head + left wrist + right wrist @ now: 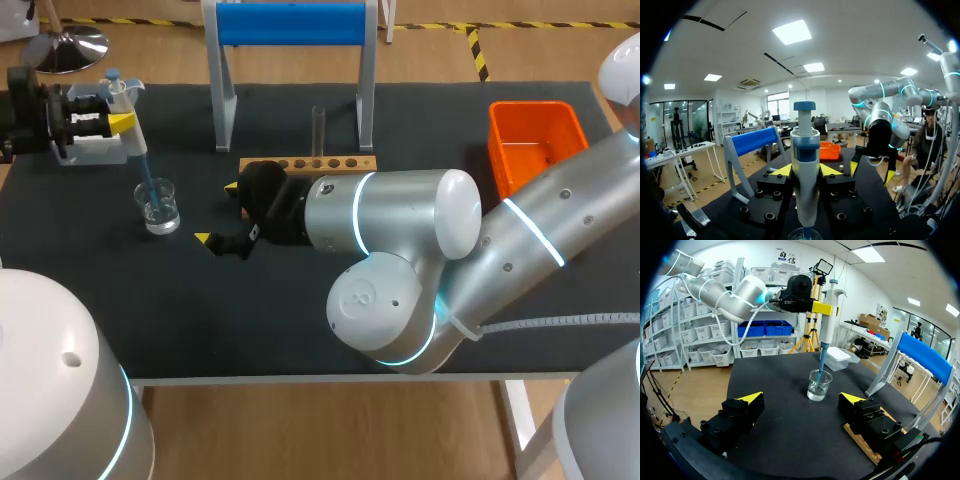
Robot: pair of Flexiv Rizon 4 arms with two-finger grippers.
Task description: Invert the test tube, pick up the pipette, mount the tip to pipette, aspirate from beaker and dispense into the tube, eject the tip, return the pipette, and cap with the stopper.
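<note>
Aspiration was in hand: the left gripper clamped the pipette, its tip in the beaker at left. The right gripper gaped empty mid-table. The next move likely required lifting clear toward the test tube, far centre.

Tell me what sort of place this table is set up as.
Most likely a laboratory bench for liquid handling: the left gripper holds a pipette with its tip in a glass beaker, and a test tube stands in a wooden rack.
</note>
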